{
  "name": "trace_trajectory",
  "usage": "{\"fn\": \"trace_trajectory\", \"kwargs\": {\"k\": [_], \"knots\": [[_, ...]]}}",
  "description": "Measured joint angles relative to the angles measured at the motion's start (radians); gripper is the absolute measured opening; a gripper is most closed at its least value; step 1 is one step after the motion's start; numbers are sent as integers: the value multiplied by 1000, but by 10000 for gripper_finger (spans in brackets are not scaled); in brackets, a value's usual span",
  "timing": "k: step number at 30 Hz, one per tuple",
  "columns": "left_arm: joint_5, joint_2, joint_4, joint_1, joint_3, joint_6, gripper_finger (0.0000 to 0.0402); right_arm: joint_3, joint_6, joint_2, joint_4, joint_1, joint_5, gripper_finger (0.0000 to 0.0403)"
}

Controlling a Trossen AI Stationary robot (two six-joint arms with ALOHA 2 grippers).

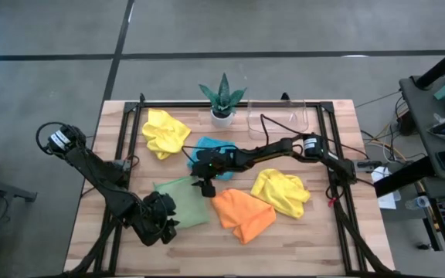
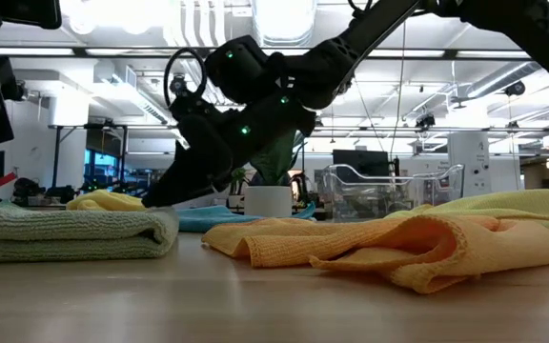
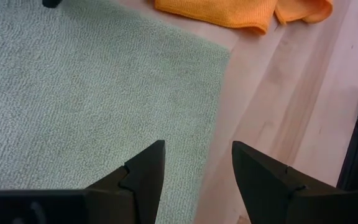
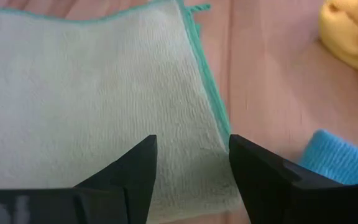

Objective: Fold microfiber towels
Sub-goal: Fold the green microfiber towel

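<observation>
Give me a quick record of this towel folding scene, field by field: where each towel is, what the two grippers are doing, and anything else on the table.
green towel: front left, lying flat
orange towel: front centre, crumpled
yellow towels: one back left, one at right, both crumpled
blue towel: centre back, partly under the right arm
left gripper: open, over the green towel's near edge
right gripper: open, over the green towel's far corner
potted plant: back centre
clear tray: back, right of the plant
</observation>
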Motion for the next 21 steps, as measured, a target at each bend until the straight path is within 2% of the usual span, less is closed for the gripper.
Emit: {"fn": "trace_trajectory", "kwargs": {"k": [14,17,21], "knots": [[-21,0,0,0,0,0,171,-33,-4,0,2,-1,8,171],[-22,0,0,0,0,0,171,-37,-13,0,-2,-2,16,144],[-28,0,0,0,0,0,171,-35,-13,0,2,-2,16,88]]}}
